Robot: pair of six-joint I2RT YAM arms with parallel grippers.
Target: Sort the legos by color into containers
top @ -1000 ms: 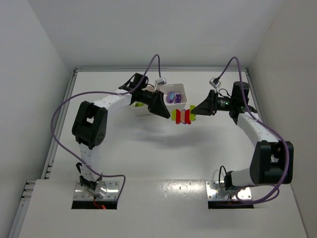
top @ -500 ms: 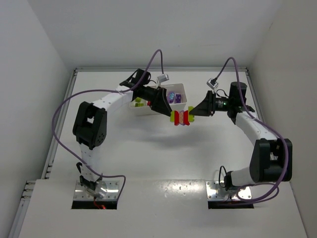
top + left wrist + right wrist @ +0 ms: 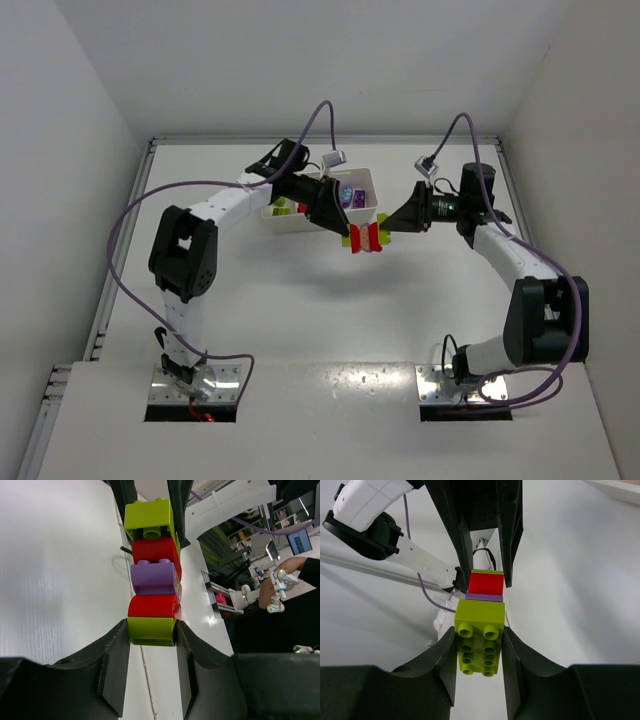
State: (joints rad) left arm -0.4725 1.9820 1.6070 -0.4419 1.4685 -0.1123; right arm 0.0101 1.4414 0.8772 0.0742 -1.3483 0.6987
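now the left gripper (image 3: 346,232) and right gripper (image 3: 388,228) each pinch a yellow-green end of the stuck lego stack (image 3: 366,237), just beside the tray (image 3: 285,224); seemingly the separating step, likely needing a straight pull apart.

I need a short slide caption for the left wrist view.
Left gripper and right gripper clamp opposite ends of one five-brick stack.

Tray (image 3: 285,222) sits far centre on table (image 3: 300,310), between the two arms. Lego stack (image 3: 364,237) lies sideways, clear of the table, just before the tray's right end. Left gripper (image 3: 345,232) clamps its left end, right gripper (image 3: 388,228) its right. Loose legos (image 3: 346,195) in the tray's right compartment; more, seemingly, in the left one, half-hidden by the left arm.
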